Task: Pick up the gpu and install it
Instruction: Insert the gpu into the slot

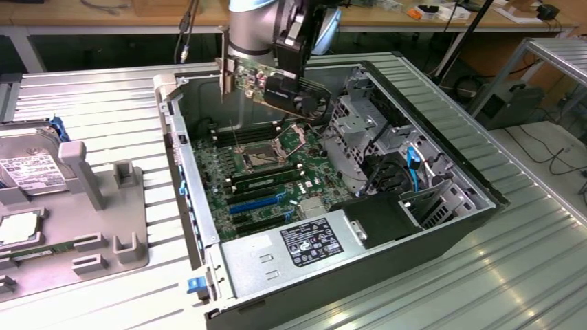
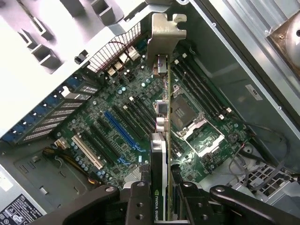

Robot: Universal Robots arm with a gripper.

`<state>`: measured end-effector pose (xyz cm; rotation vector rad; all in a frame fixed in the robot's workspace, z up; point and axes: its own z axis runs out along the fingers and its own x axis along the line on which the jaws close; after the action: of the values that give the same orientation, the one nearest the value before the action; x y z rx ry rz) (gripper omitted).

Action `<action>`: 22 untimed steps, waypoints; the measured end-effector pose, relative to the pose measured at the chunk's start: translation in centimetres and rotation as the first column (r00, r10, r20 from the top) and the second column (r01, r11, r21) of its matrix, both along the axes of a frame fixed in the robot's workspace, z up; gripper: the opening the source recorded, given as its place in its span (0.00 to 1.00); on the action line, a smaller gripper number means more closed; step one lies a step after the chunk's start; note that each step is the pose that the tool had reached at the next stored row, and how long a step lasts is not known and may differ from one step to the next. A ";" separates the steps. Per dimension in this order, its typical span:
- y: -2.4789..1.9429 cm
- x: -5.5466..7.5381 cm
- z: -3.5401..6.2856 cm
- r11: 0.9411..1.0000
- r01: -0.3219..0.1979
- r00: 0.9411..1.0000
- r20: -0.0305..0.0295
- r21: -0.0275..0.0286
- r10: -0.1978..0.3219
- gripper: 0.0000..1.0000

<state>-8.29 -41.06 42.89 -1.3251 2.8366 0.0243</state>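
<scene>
Biggest first: the ribbed metal desk carries an open computer case lying on its side, directly below the pincer. Under the pincer's tips sits the green motherboard, its CPU socket bare. And there's the prize: the pincer is clamped on the gpu, jaws pressed on either face of the card, holding it in the air above the board and clear of everything. In the wrist view the gpu is edge-on, its long axis running straight out from the pincer, and the pale bracket at the far end points toward the case's back wall. The blue expansion slot lies below and off to one side of the pincer, beyond the socket. By my read, the card's length sits skewed to that slot, not over it. Nothing is seated yet.
</scene>
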 end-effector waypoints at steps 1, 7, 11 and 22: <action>0.00 0.1 0.00 1.000 -0.008 1.000 0.000 0.000 0.008 0.27; 0.00 0.1 0.00 0.997 -0.076 0.997 0.000 0.000 0.076 0.27; 0.00 0.1 0.00 0.995 -0.103 0.995 0.000 0.000 0.103 0.27; 0.00 0.2 0.00 0.981 -0.192 0.981 0.000 0.000 0.192 0.27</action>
<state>-8.10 -41.06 42.89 -1.5939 2.6965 0.0259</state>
